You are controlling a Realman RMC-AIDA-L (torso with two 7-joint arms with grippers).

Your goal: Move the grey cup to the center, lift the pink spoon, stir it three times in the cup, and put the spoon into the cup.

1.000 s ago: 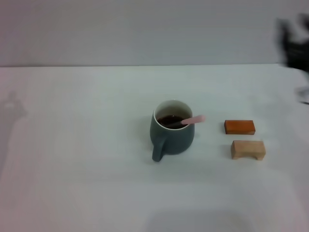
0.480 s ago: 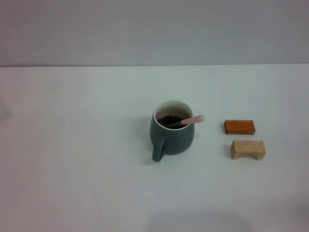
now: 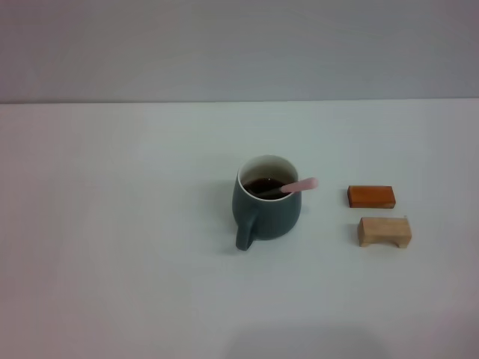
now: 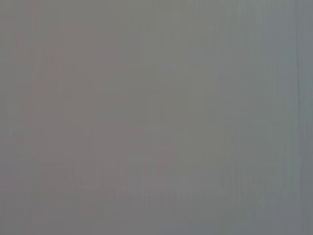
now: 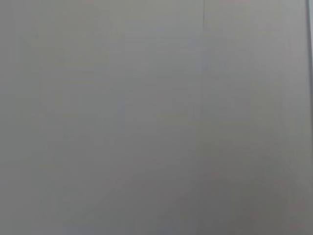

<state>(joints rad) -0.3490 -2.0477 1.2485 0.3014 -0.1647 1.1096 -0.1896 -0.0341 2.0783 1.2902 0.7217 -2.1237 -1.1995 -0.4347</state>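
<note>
The grey cup (image 3: 268, 203) stands upright near the middle of the white table (image 3: 112, 224), its loop handle turned toward me and dark liquid inside. The pink spoon (image 3: 298, 185) rests in the cup, its bowl end down in the liquid and its pale pink handle leaning over the right side of the rim. Neither gripper shows in the head view. Both wrist views hold only a plain grey surface.
To the right of the cup lie an orange-brown block (image 3: 371, 197) and, nearer to me, a pale wooden block (image 3: 384, 231). A grey wall rises behind the table's far edge.
One second ago a dark arm showed at the upper right edge of the head view; it has left the view. Cup, spoon and blocks have not moved.
</note>
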